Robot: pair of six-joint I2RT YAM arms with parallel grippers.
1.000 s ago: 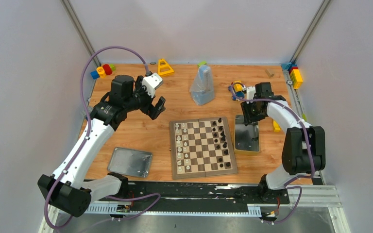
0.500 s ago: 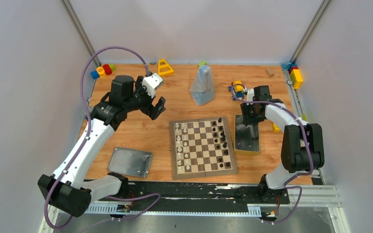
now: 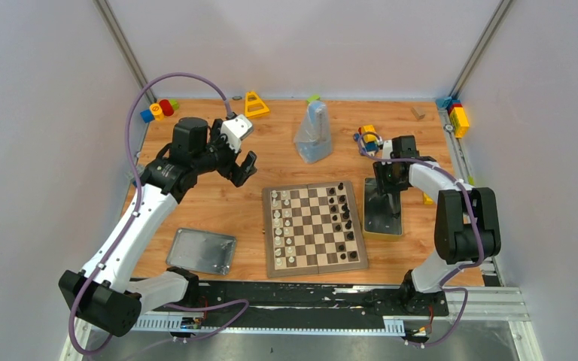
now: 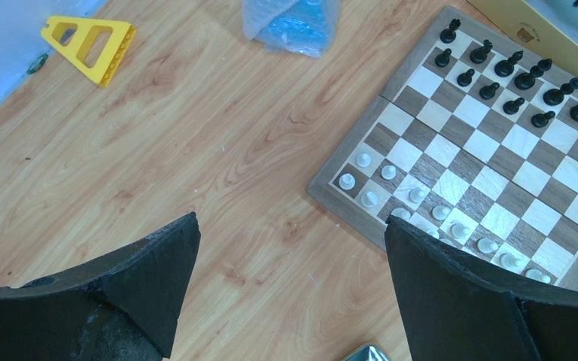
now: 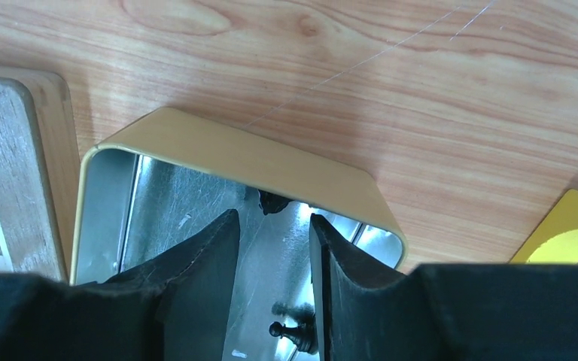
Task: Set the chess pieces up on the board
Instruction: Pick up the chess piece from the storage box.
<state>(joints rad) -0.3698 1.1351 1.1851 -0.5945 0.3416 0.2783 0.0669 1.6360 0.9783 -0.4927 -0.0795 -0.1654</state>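
On wood table (image 3: 218, 203), boxed by pale walls (image 3: 308, 45) with metal posts (image 3: 124, 49) at the far corners, board (image 3: 314, 229) lies flat at centre-near. White pieces (image 3: 280, 226) stand along its left side, black pieces (image 3: 342, 218) along its right. Open tin (image 3: 383, 208) sits just beside the board's right edge, and lid (image 3: 202, 250) lies well apart to the left. Bubble-wrapped object (image 3: 313, 134) stands behind the board. Yellow triangle (image 3: 255, 104) and colour blocks (image 3: 159, 109) lie at the far edge. Left gripper (image 3: 241, 167) hovers left of the board, jaws wide apart, nothing in them. Right gripper (image 3: 388, 197) is dipped into the tin, jaws a narrow gap apart, bare tin floor between the tips. Loose black piece (image 5: 273, 201) lies just beyond them by the tin wall.
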